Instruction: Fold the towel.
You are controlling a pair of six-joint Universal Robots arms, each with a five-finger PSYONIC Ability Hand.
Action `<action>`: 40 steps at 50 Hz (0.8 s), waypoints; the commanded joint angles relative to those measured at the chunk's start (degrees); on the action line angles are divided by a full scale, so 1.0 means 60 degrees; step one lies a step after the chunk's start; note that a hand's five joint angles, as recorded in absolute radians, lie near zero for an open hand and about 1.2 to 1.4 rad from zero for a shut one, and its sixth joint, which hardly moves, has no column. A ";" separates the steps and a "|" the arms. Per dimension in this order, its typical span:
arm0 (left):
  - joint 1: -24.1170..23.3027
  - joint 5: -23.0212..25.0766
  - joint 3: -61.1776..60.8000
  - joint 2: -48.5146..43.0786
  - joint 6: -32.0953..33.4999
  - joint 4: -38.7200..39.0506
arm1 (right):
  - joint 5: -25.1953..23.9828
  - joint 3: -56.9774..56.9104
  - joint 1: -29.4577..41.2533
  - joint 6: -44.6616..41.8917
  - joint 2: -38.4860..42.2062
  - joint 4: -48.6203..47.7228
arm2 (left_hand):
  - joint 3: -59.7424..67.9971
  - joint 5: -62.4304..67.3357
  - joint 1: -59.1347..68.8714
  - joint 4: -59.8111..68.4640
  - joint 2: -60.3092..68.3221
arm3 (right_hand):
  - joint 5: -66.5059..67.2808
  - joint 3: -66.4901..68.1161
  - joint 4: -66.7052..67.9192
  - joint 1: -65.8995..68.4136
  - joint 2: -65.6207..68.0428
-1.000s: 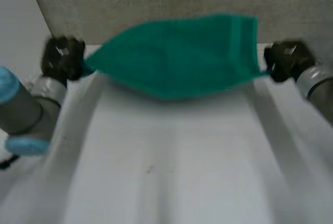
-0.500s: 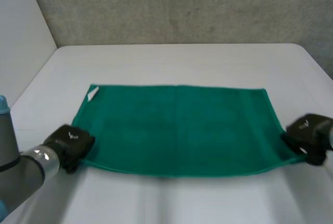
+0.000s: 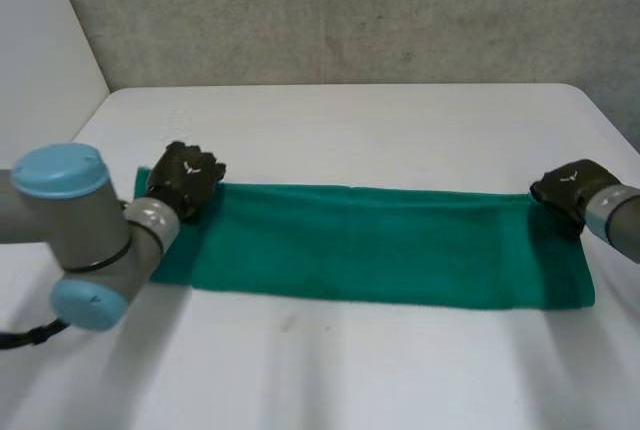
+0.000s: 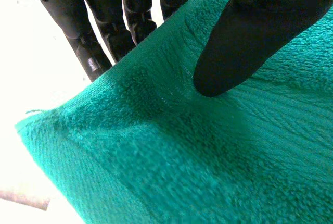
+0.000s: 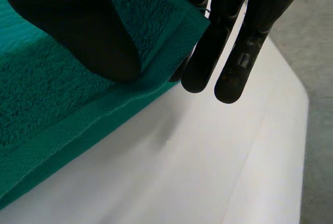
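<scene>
Operator: Where is the towel [image 3: 380, 255], and which way does it run?

Observer: It lies flat on the counter [image 3: 350, 115] as a long green band, doubled over by the look of its thick edge. Its long axis goes side to side across the robot's front, from one arm to the other.

Operator: And the hands?

Observer: There is one at each end, both on the far long edge. The left robot hand [image 3: 185, 178] is at the far left corner. Its wrist camera shows the thumb [image 4: 244, 47] pressed on top of the cloth and the fingers [image 4: 130, 21] reaching past the edge, so I read that as a pinch on the towel. The right robot hand [image 3: 565, 188] is at the far right corner. Its thumb [image 5: 78, 26] is on the cloth and its fingers [image 5: 244, 52] are straight, passing behind the corner. I'd call that a pinch too, though a light one.

Operator: Which one is nearer the work?

Observer: Neither. They are matched and well apart, with the whole length of the band between them. I judge the next fold must shorten that long axis, with one end carried sideways over to the other. Either robot hand is placed for it. The near corner at each end lies free on the counter and could lag or skew.
</scene>
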 commanded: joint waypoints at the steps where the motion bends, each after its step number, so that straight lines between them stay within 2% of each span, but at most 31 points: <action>1: -0.0086 -0.0041 0.1867 -0.1733 0.0076 0.0298 | 0.0871 -0.1207 0.0405 0.0137 0.1101 -0.0959 | 0.1955 0.2423 0.2404 0.1923 0.1852 | 0.2199 0.2020 0.1945 0.3974 0.2075; 2: -0.0086 -0.0099 0.2348 -0.2185 0.0076 0.0298 | 0.0944 -0.1324 0.0419 0.0122 0.1204 -0.1017 | 0.1955 0.2423 0.2404 0.1923 0.1852 | 0.2199 0.2020 0.1945 0.3974 0.2075; 8: -0.0101 -0.0070 0.2865 -0.2701 0.0062 0.0415 | 0.1427 -0.2247 0.0565 0.0166 0.2170 -0.1076 | 0.1955 0.2423 0.2404 0.1923 0.1852 | 0.2199 0.2020 0.1945 0.3974 0.2075; 10: -0.0144 -0.0012 0.2792 -0.2746 0.0076 0.0722 | 0.1618 -0.2424 0.0727 0.0239 0.2318 -0.1077 | -0.3287 -0.2819 -0.2838 -0.3319 -0.3390 | -0.5159 -0.5338 -0.5414 -0.3384 -0.5283; 11: -0.0159 -0.0012 0.2763 -0.2746 0.0091 0.0824 | 0.1618 -0.2424 0.0727 0.0239 0.2318 -0.1077 | -0.5837 -0.5370 -0.5388 -0.5869 -0.5941 | -0.5192 -0.5371 -0.5446 -0.3417 -0.5316; 12: -0.0188 -0.0041 0.2734 -0.2746 0.0091 0.0912 | 0.1676 -0.2424 0.0770 0.0298 0.2318 -0.1077 | -0.8194 -0.7727 -0.7745 -0.8226 -0.8298 | -0.8218 -0.8397 -0.8472 -0.6443 -0.8342; 13: -0.0290 -0.0055 0.2647 -0.2688 0.0091 0.1087 | 0.1735 -0.2424 0.0814 0.0458 0.2333 -0.1106 | -0.9711 -0.9244 -0.9263 -0.9743 -0.9815 | -0.9468 -0.9647 -0.9722 -0.7693 -0.9592; 15: -0.0408 -0.0056 0.2500 -0.2585 0.0091 0.1220 | 0.1706 -0.2336 0.0815 0.0738 0.2245 -0.1164 | -0.9711 -0.9244 -0.9263 -0.9743 -0.9815 | -0.9468 -0.9647 -0.9722 -0.7693 -0.9592; 16: -0.0452 -0.0056 0.2427 -0.2512 0.0091 0.1293 | 0.1576 -0.2090 0.0786 0.1318 0.1912 -0.1237 | -0.9711 -0.9244 -0.9263 -0.9743 -0.9815 | -0.9468 -0.9647 -0.9722 -0.7693 -0.9592; 20: -0.0467 -0.0114 0.1973 -0.1956 0.0032 0.1470 | 0.0977 -0.0965 0.0712 0.2069 0.0595 -0.1296 | -0.9711 -0.9244 -0.9263 -0.9743 -0.9815 | -0.9468 -0.9647 -0.9722 -0.7693 -0.9592; 23: -0.0481 -0.0099 0.1519 -0.1531 0.0018 0.1485 | 0.0318 0.0178 0.0712 0.2260 -0.0372 -0.1340 | -0.9711 -0.9244 -0.9263 -0.9743 -0.9815 | -0.9468 -0.9647 -0.9722 -0.7693 -0.9592; 26: -0.0467 -0.0099 0.1109 -0.1135 -0.0041 0.1470 | 0.0051 0.0740 0.0712 0.2276 -0.0816 -0.1369 | -0.9711 -0.9244 -0.9263 -0.9743 -0.9815 | -0.9468 -0.9647 -0.9722 -0.7693 -0.9592; 28: -0.0467 -0.0114 0.0816 -0.0916 -0.0056 0.1470 | -0.0344 0.1850 0.0494 0.2276 -0.1533 -0.1369 | -0.9711 -0.9244 -0.9263 -0.9743 -0.9815 | -0.9468 -0.9647 -0.9722 -0.7693 -0.9592; 32: -0.0467 -0.0099 0.0391 -0.0695 -0.0085 0.1470 | -0.0579 0.2556 0.0097 0.2232 -0.1827 -0.1369 | -0.9711 -0.9244 -0.9263 -0.9743 -0.9815 | -0.9468 -0.9647 -0.9722 -0.7693 -0.9592; 34: -0.0467 -0.0099 0.0288 -0.0651 -0.0085 0.1470 | -0.1030 0.3401 -0.0369 0.2145 -0.1886 -0.1398 | -0.9711 -0.9244 -0.9263 -0.9743 -0.9815 | -0.9468 -0.9647 -0.9722 -0.7693 -0.9592; 38: -0.0467 -0.0099 0.0141 -0.0622 -0.0085 0.1470 | -0.1267 0.3800 -0.0634 0.1968 -0.1827 -0.1647 | -0.9711 -0.9244 -0.9263 -0.9743 -0.9815 | -0.9468 -0.9647 -0.9722 -0.7693 -0.9592; 40: -0.0467 -0.0114 0.0112 -0.0622 -0.0085 0.1470 | -0.1311 0.3947 -0.0986 0.1895 -0.1711 -0.2027 | -0.9711 -0.9244 -0.9263 -0.9743 -0.9815 | -0.8030 -0.8209 -0.8284 -0.6255 -0.8154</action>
